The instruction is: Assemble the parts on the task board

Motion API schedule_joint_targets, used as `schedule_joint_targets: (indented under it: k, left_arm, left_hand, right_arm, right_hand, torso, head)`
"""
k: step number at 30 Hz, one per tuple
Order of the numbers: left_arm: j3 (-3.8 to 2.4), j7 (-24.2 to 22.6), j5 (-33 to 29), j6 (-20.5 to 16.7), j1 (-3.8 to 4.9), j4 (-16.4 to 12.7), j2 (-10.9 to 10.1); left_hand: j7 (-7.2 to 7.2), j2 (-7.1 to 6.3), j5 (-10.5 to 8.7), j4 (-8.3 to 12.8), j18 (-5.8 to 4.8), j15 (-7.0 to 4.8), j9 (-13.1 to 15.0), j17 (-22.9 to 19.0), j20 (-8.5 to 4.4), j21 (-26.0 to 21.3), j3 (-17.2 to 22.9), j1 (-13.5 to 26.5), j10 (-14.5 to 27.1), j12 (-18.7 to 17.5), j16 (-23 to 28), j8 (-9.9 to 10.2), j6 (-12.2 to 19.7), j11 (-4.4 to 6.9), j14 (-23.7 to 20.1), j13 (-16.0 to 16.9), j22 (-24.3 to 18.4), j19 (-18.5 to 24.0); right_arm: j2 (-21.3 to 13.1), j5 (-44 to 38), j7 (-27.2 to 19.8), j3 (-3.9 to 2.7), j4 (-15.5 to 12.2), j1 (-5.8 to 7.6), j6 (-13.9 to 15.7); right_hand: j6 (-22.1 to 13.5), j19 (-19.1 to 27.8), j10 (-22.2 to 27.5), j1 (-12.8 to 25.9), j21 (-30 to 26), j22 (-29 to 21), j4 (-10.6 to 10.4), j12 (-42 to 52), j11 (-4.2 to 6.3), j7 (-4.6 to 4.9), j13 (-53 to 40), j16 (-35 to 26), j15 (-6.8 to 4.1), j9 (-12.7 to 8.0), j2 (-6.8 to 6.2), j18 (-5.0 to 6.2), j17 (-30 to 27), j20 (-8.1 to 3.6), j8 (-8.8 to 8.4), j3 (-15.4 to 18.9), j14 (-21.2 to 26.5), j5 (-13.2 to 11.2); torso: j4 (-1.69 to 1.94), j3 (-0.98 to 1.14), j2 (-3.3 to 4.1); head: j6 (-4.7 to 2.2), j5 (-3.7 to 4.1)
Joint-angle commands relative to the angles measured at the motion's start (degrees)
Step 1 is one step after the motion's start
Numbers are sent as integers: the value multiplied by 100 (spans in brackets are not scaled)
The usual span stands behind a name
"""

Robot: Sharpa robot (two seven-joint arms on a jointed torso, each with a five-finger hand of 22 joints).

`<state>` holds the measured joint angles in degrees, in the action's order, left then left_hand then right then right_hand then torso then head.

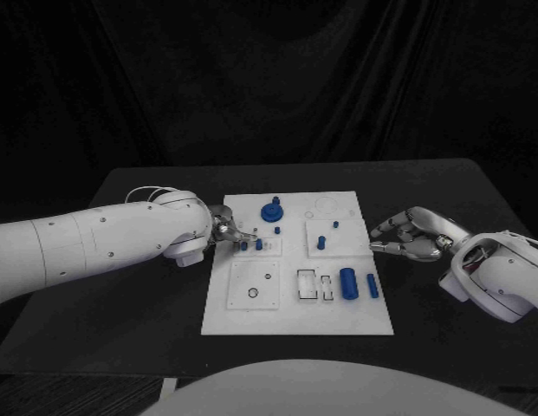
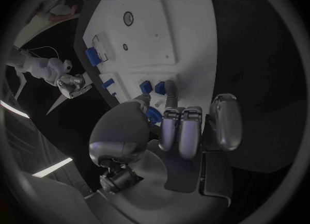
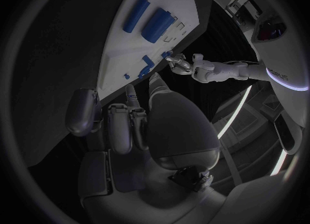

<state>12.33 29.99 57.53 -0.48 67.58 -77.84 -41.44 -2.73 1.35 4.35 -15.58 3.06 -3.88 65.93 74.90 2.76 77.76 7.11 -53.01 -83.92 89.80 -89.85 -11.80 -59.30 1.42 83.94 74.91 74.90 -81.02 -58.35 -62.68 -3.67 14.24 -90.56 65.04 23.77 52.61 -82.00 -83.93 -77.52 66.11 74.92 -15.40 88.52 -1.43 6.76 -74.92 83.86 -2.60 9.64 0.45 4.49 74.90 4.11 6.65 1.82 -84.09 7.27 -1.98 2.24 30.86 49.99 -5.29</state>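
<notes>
The white task board (image 1: 296, 308) lies in the middle of the black table. My left hand (image 1: 229, 231) is at the board's left edge, one finger stretched out beside two small blue pegs (image 2: 159, 86) standing in the board. I cannot tell whether it pinches one. A blue knob (image 1: 271, 211) stands just beyond, partly hidden by the thumb in the left wrist view. My right hand (image 1: 406, 235) hovers at the board's right edge, fingers curled in, nothing in them. Two blue cylinders (image 1: 347, 283) lie at the board's front right; they are also in the right wrist view (image 3: 157, 24).
Two more small blue pegs (image 1: 322, 241) stand in a raised white block right of centre. A square plate with round holes (image 1: 254, 286) and a rectangular slot (image 1: 308, 283) sit at the board's front. Bare black table (image 1: 119, 321) surrounds the board.
</notes>
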Motion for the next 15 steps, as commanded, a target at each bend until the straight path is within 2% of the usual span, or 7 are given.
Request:
schedule_joint_targets:
  k: [1,3,6,8,11,15]
  left_arm:
    - [2,-205,-7,-281,-16,-72,-47]
    - [1,-278,-7,-424,-15,-142,-106]
    - [0,-351,-7,-583,1,-242,-199]
    - [-1,-396,-7,-683,50,-322,-280]
    - [-2,-449,-7,-775,200,-404,-371]
    - [-2,-467,-7,-818,466,-478,-450]
  left_hand:
    - [10,12,66,-13,26,36,12,1510,25,-18,-44,-51,-608,20,-15,-39,-25,-38,606,1509,1035,-11]
    - [15,24,186,-37,21,33,32,1510,21,-4,-92,-104,-608,20,-15,-49,-26,-34,606,1509,1049,-27]
    - [18,22,251,-48,19,31,42,1510,19,2,-126,-136,-608,20,-15,-54,-27,-31,606,1509,1056,-35]
    - [22,20,344,-79,14,26,55,1510,15,21,-197,-148,-608,20,-15,-62,-36,-26,606,1509,1070,-55]
    - [26,21,408,-86,11,23,63,1510,12,29,-241,-158,-608,20,-15,-67,-42,-23,606,1509,1076,-64]
    - [39,-3,458,-60,8,15,87,1510,6,42,-309,-256,-608,20,-15,-91,-64,-13,606,1509,1087,-79]
  right_arm:
    - [3,-27,77,-3,3,-17,-36]
    - [5,-27,74,-3,7,-18,-36]
    - [8,-27,72,-3,13,-19,-32]
    - [8,-27,64,-3,15,-20,-19]
    - [-7,-27,36,-3,6,-20,26]
    - [-24,-27,8,-3,-2,-20,75]
  right_hand:
    - [24,34,-442,8,-46,860,7,-42,-41,4,-1340,-37,48,-12,55,34,873,-6,-34,46,-402,23]
    - [24,34,-442,8,-46,860,7,-42,-41,4,-1340,-37,48,-12,55,34,873,-6,-34,46,-402,23]
    - [24,35,-441,8,-52,859,7,-44,-41,4,-1338,-39,48,-13,56,35,871,-6,-35,47,-401,24]
    - [23,35,-443,9,-52,859,7,-41,-41,5,-1341,-40,49,-14,57,35,870,-6,-36,48,-401,25]
    - [23,33,-446,10,-44,861,6,-38,-41,5,-1344,-36,49,-14,57,34,874,-6,-36,49,-402,25]
    - [23,30,-451,12,-38,863,5,-32,-40,5,-1349,-31,48,-15,57,32,879,-6,-37,51,-404,24]
  torso:
    - [0,1,2]
    - [1,2,-1]
    - [0,2,-4]
    - [-5,4,-9]
    - [-10,5,-9]
    - [-6,0,-2]
  head:
    - [1,-4]
    - [1,-4]
    - [1,6]
    - [1,7]
    - [1,4]
    - [1,21]
